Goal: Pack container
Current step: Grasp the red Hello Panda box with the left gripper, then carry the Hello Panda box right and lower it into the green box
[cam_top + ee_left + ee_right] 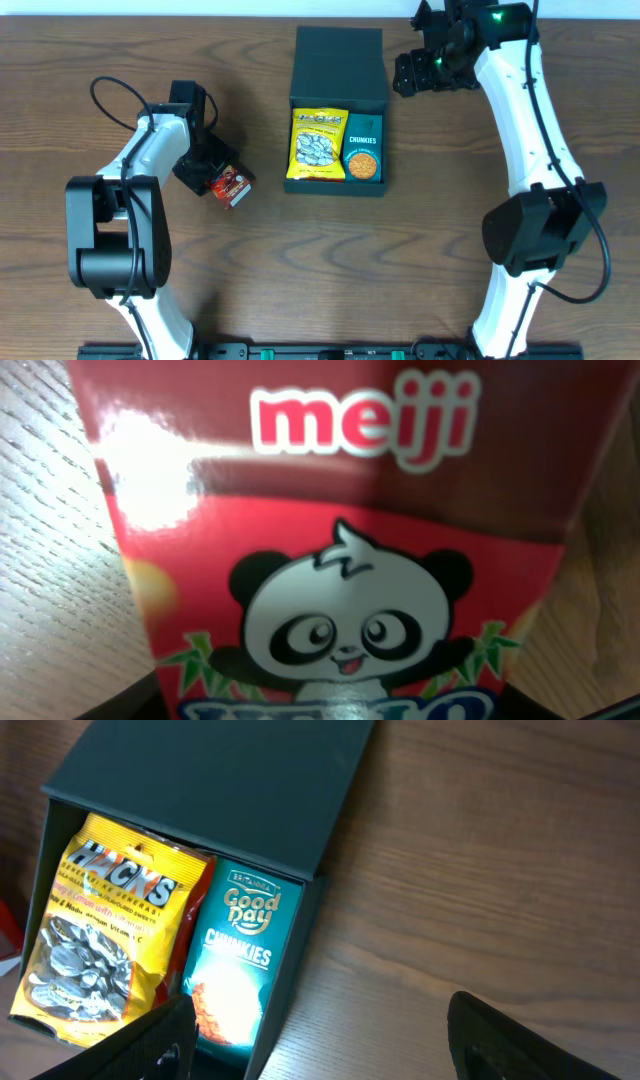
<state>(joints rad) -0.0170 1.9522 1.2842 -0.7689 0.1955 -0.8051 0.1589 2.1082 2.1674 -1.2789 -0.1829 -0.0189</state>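
Observation:
The dark teal container (338,62) lies open at the table's middle back, its lid (220,790) folded away. Inside it sit a yellow candy pack (318,145) and a small teal Chunkies carton (363,150). A red Meiji panda snack box (340,530) lies on the table left of the container. My left gripper (212,172) is over it with its fingers closing on the box's two sides. My right gripper (415,75) hovers open beside the container's right back corner, with nothing between its fingers (490,1035).
The wooden table (450,250) runs around the container. Both arm bases stand at the front edge. The left arm's cable (110,95) loops over the table at the far left.

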